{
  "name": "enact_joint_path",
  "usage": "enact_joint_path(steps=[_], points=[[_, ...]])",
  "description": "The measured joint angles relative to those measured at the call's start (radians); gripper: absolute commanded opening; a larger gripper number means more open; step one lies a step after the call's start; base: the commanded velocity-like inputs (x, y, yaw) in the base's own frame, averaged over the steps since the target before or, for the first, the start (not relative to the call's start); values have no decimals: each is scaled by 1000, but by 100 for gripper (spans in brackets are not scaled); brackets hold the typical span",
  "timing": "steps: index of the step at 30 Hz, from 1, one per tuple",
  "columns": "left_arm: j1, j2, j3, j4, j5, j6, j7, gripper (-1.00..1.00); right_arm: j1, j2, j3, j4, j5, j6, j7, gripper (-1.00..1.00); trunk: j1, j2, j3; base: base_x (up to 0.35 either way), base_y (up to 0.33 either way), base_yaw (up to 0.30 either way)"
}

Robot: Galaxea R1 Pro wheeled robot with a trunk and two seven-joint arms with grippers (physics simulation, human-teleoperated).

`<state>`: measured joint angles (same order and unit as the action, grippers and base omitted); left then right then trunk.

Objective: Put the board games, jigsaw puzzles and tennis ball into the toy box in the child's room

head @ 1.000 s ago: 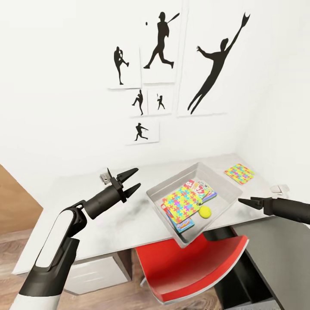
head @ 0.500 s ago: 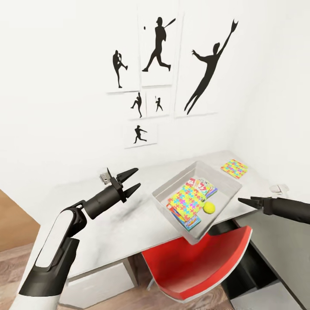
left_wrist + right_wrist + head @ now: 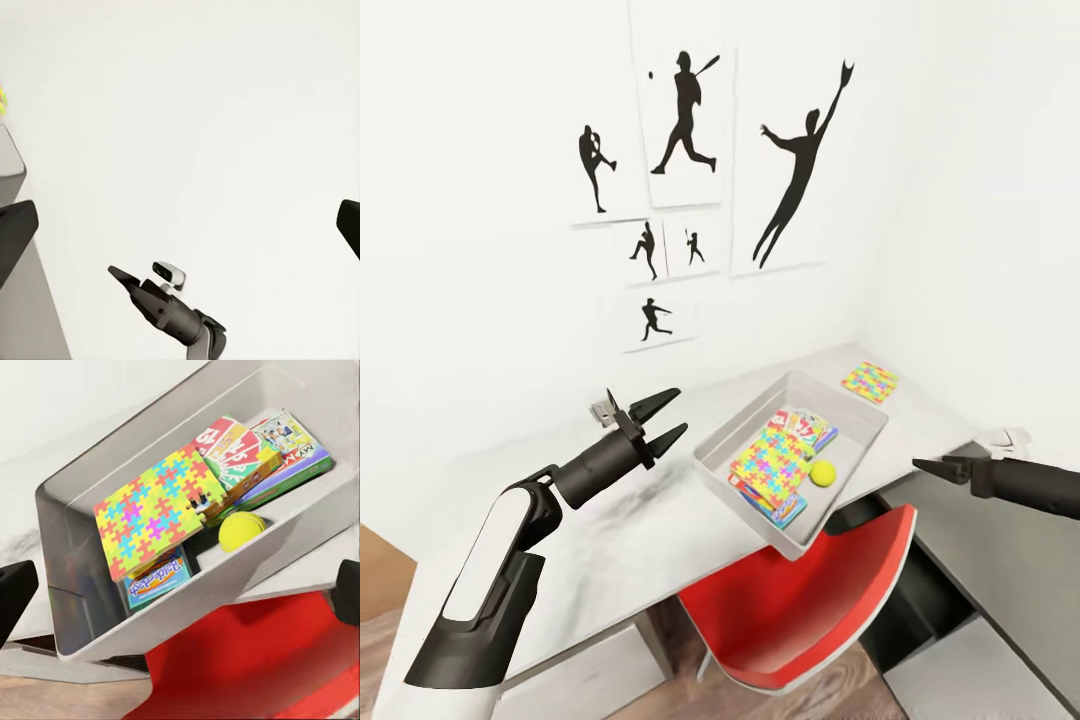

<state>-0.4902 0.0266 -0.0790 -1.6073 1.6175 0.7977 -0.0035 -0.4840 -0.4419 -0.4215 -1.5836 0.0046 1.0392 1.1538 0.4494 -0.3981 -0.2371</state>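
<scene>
Everything's slid toward the left of the head view compared with a second ago, wall pictures, desk and bin all together, so that's the camera turning, not the stuff moving; both arms sit in the same spots in the frame.

Left end effector (image 3: 665, 420) hangs at centre-left of the head view, its two black pointed fingers spread apart with nothing between them, on a dark cylindrical wrist and a glossy white forearm. Right end effector (image 3: 928, 466) pokes in from the right edge, thin black fingers lying close together; can't tell from the head view if they're fully closed, though the right wrist view has its fingertips at the two far edges of the picture, so they look apart and empty.

Moving out from there: the toy box (image 3: 718, 474), a pale grey smooth bin with a wide flared rim, sits just right of centre and overhangs the front edge of the desk (image 3: 610, 520). Inside it, a jigsaw puzzle (image 3: 157, 510) slab with bright interlocking pieces lies on top of a light-blue cartoon box (image 3: 159, 577), leaning against a red-yellow-green box (image 3: 229, 442) and the green-edged "MY MONOPOLY" box (image 3: 296, 454). The tennis ball (image 3: 241, 529), fuzzy yellow-green, rests near the puzzle's edge. A second puzzle slab (image 3: 869, 381) lies flat on the desk behind the bin, apart from it.

Desk top is light grey, faintly marbled. A glossy red chair (image 3: 810, 600) sits under the bin, wood planks below.
</scene>
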Motion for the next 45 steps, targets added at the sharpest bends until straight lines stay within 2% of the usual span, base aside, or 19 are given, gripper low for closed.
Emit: enact_joint_path(steps=[12, 13, 16, 25, 41, 44, 45], points=[[0, 0, -1, 0, 0, 0, -2, 100, -2, 2, 3, 5, 0, 0, -34, 100, 0, 0, 11, 1, 118, -245], [0, 0, -2, 0, -1, 0, -1, 100, -8, 23, 6, 20, 2, 0, -80, 100, 0, 0, 12, 13, 123, -247], [0, 0, -2, 0, -1, 0, 0, 100, -10, 44, 8, 26, 2, 0, -130, 100, 0, 0, 15, 9, 85, -247], [0, 0, -2, 0, -1, 0, 2, 100, -14, 85, 9, 31, 1, 1, -200, 100, 0, 0, 23, 3, 30, -248], [0, 0, -2, 0, -1, 0, 5, 100, -15, 92, 8, 32, 0, 1, -211, 100, 0, 0, 37, 0, 2, -249], [0, 9, 0, 0, -1, 0, 6, 100, -15, 94, 8, 32, 0, 1, -211, 100, 0, 0, 40, 23, 23, -249], [0, 21, 0, 0, -2, 0, 7, 100, -15, 97, 9, 33, 1, 1, -211, 100, 0, 0, 41, 58, 59, -249]])
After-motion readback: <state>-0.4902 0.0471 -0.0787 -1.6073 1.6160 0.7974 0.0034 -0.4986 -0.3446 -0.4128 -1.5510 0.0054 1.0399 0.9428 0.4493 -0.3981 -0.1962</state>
